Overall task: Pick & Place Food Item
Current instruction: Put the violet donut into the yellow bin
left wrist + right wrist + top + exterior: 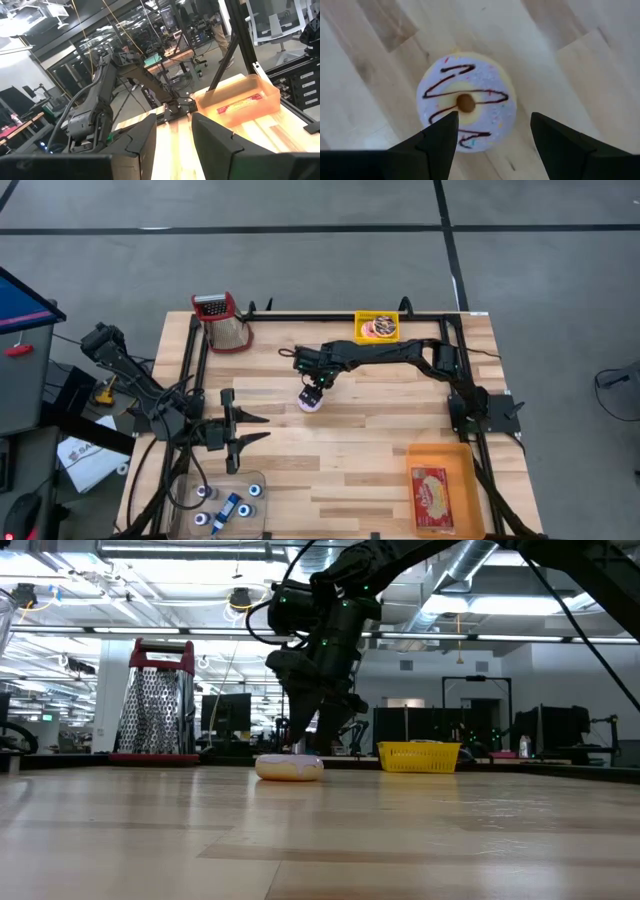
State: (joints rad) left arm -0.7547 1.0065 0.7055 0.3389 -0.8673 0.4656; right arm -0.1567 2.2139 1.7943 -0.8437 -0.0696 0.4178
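Observation:
A doughnut (466,102) with lilac icing and a dark zigzag lies flat on the wooden table (360,440), near its middle (310,403). My right gripper (493,120) hangs open just above it, pointing steeply down. One finger stands over the doughnut and the other clear of its edge, and in the low view the fingertips (300,745) end just over its top (290,768). At the table's left side my left gripper (266,428) stands level and open, with nothing between its fingers (174,120).
A yellow basket (377,328) holding two other doughnuts stands at the far edge. A red-framed grater (222,320) is at the far left. An orange tray (440,490) with a packet sits at the near right, and a clear tray (225,502) of small items at the near left.

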